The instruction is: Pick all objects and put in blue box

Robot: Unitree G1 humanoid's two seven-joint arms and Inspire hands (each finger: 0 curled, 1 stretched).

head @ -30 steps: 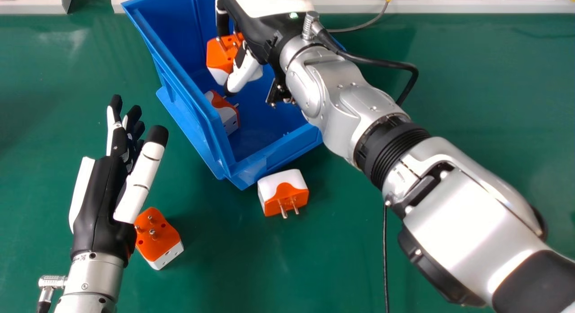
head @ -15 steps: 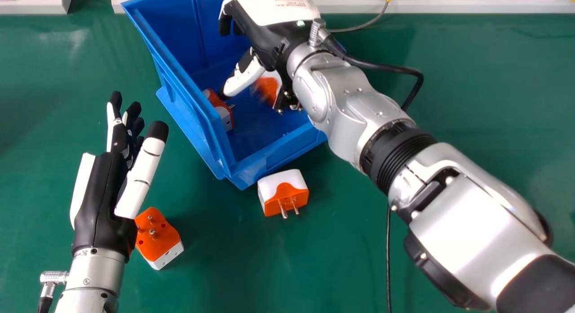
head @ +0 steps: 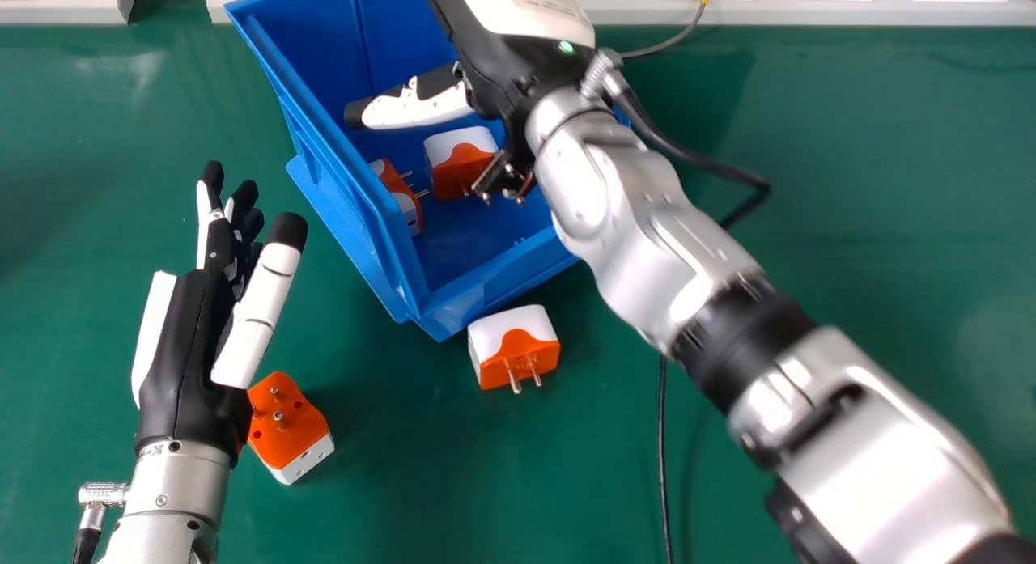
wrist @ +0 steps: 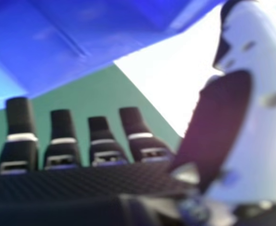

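My right hand [head: 506, 66] is above the blue box [head: 388, 248], its thumb stretched out over the interior. In the right hand view, the right hand [wrist: 86, 181] is open and holds nothing, with a blue box wall [wrist: 95, 37] beyond its fingers. Inside the box lie an orange and white adapter [head: 460, 161] and another adapter [head: 403, 196] against the left wall. A third adapter [head: 513, 347] rests on the table just in front of the box. The fourth adapter [head: 291, 430] sits beside my open left hand [head: 198, 345], which partly covers it.
The green table [head: 486, 483] carries everything. A black cable [head: 664, 459] runs down the table in front of the right forearm. White panels [head: 809, 6] line the back edge, with a thin grey cable [head: 672, 40] near them.
The right hand has let go of the adapter, which dropped into the box and now lies there. The right hand has opened and moved slightly right; its forearm has swung. The left hand has barely shifted.
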